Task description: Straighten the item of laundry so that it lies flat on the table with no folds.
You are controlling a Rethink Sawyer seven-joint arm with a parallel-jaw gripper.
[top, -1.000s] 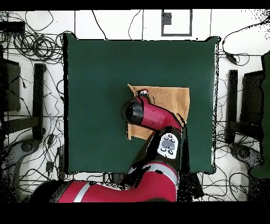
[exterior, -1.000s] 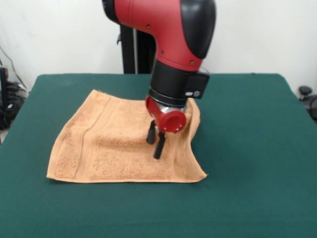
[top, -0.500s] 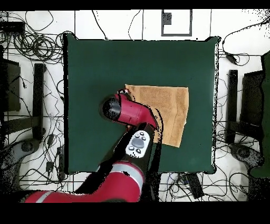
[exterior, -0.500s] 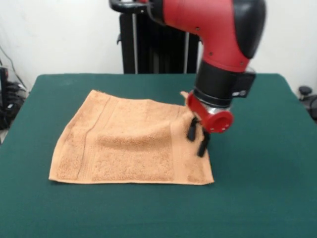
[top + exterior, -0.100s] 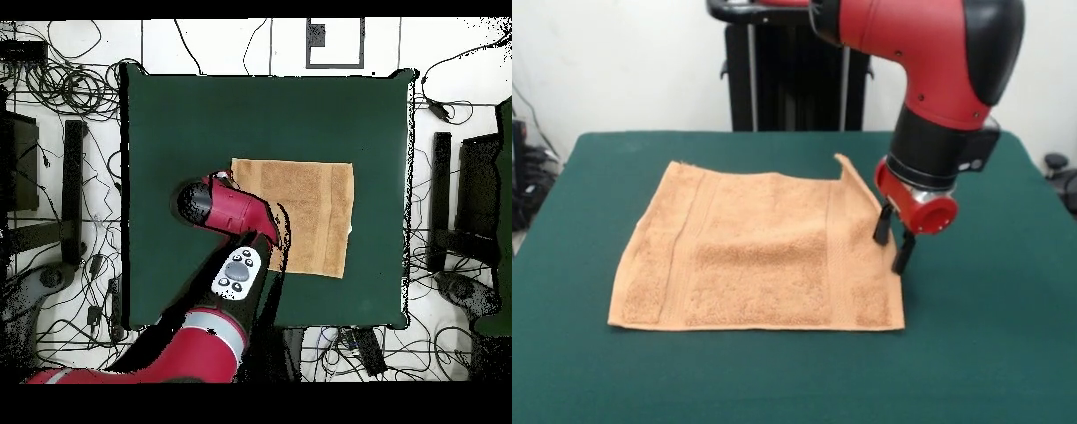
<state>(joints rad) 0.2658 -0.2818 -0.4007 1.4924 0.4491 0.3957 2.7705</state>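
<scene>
The item of laundry point(image 5: 750, 256), an orange-tan terry towel, lies spread on the green table point(image 5: 989, 353). A shallow ridge crosses its middle, and its far right corner point(image 5: 845, 163) stands up off the cloth. My gripper point(image 5: 892, 241) is at the towel's right edge, which rises to meet it, and it is open at that edge. Seen from overhead, the towel point(image 5: 305, 215) is a near square right of the table's point(image 5: 170, 120) centre. The red arm point(image 5: 225, 205) covers the towel's left edge and hides the gripper.
Green table surface runs wide on every side of the towel. The black pedestal column point(image 5: 755, 79) stands behind the far edge. In the overhead view, cables and stands point(image 5: 70, 190) lie on the floor around the table.
The gripper has moved right in the front view, from over the towel's middle to its right edge, drawing the cloth with it. The bunched right side has spread out and the towel lies wider.
</scene>
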